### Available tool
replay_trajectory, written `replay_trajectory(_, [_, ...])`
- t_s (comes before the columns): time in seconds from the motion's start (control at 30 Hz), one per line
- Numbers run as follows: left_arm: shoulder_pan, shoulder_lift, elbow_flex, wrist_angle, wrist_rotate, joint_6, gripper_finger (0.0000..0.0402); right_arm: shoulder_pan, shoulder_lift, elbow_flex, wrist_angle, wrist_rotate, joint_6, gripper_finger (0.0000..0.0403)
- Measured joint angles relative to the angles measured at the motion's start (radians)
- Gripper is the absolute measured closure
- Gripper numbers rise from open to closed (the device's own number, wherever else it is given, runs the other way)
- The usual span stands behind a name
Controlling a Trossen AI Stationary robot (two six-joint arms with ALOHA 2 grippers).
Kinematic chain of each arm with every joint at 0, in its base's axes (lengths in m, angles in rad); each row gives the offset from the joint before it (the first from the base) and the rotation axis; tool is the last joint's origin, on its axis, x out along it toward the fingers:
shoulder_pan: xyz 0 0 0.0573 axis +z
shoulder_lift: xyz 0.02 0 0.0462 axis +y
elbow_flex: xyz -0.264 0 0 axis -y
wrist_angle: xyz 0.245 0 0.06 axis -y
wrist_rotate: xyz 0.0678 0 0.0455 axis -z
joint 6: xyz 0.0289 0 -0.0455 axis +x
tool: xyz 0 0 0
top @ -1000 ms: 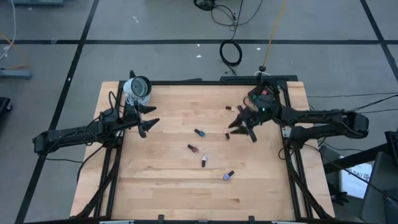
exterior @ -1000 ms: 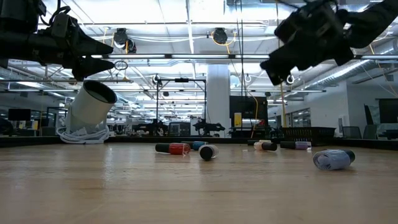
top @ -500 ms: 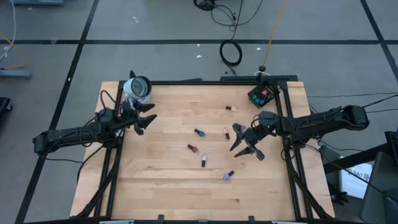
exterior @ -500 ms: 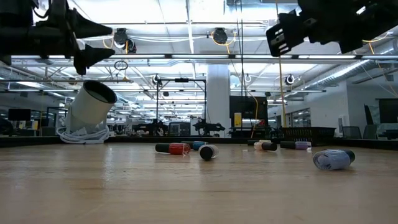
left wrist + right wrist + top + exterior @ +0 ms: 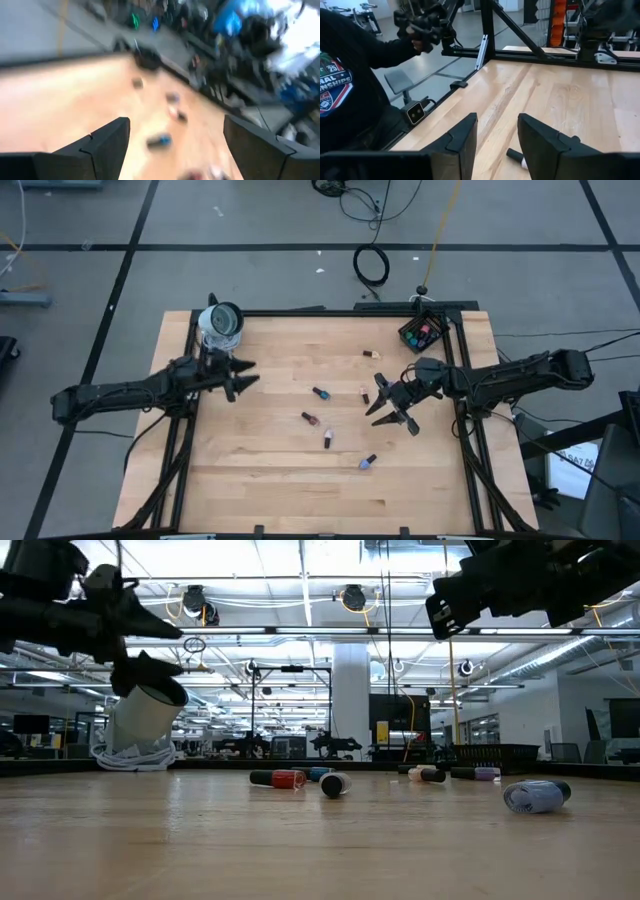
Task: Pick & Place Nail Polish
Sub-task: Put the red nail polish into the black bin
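Nail polish bottles are scattered over the middle of the wooden table [image 5: 270,480]: one with a blue body [image 5: 320,393] near the centre, a dark red one [image 5: 309,418] just toward the front edge from it, a pale one with a dark cap [image 5: 327,438] a bit further that way, and a lavender one [image 5: 367,462] closest to the front edge. Two more lie nearer the back, a small one [image 5: 371,354] toward the back edge and a beige one [image 5: 364,393] right by the right arm's fingers. A few more sit in the small black box [image 5: 421,333] at the back right corner. The right gripper [image 5: 393,407] hangs above the table just in from the right edge, jaws partly spread with nothing between them; its wrist view shows a dark-capped bottle [image 5: 516,155] lying on the wood past the fingers. The left gripper [image 5: 236,376] hovers near the left edge, jaws spread wide and empty, just beside a white tilted cup [image 5: 221,322] at the back left corner.
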Motion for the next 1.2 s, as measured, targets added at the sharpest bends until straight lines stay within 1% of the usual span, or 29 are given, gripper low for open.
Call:
replay_trajectory(0.07, [-0.042, 0.063, 0.0, 0.023, 0.055, 0.007, 0.0092, 0.0, 0.0, 0.0, 0.0, 0.0, 0.0, 0.0273])
replay_trajectory(0.17, [-0.134, 0.197, 0.005, 0.128, 0.063, 0.073, 0.0092, 0.0, 0.0, 0.0, 0.0, 0.0, -0.004, 0.0273])
replay_trajectory(0.27, [-0.224, 0.353, 0.058, 0.192, 0.014, 0.155, 0.0092, 0.0, 0.0, 0.0, 0.001, 0.0, -0.026, 0.0273])
replay_trajectory(0.33, [-0.275, 0.466, 0.118, 0.189, -0.029, 0.224, 0.0092, 0.0, 0.0, 0.0, 0.0, 0.0, -0.042, 0.0273])
replay_trajectory(0.43, [-0.337, 0.647, 0.213, 0.187, -0.086, 0.371, 0.0092, 0.0, 0.0, 0.0, 0.005, 0.0, -0.054, 0.0273])
replay_trajectory(0.53, [-0.374, 0.817, 0.311, 0.183, -0.117, 0.492, 0.0092, 0.0, 0.0, 0.0, 0.008, 0.0, -0.056, 0.0273])
replay_trajectory(0.7, [-0.383, 1.04, 0.44, 0.185, -0.127, 0.561, 0.0092, 0.0, 0.0, 0.0, 0.008, 0.0, -0.056, 0.0273])
replay_trajectory(0.83, [-0.383, 1.171, 0.504, 0.157, -0.127, 0.605, 0.0092, 0.0, 0.0, 0.0, 0.007, 0.0, -0.056, 0.0273])
replay_trajectory(0.97, [-0.374, 1.264, 0.541, 0.079, -0.127, 0.633, 0.0092, 0.0, 0.0, 0.0, 0.0, 0.0, -0.056, 0.0273])
replay_trajectory(1.07, [-0.357, 1.304, 0.549, 0.072, -0.125, 0.631, 0.0092, 0.0, 0.0, 0.0, 0.0, 0.0, -0.056, 0.0273])
replay_trajectory(1.2, [-0.328, 1.317, 0.55, 0.088, -0.085, 0.63, 0.0092, 0.0, 0.0, 0.0, 0.0, 0.0, -0.056, 0.0273])
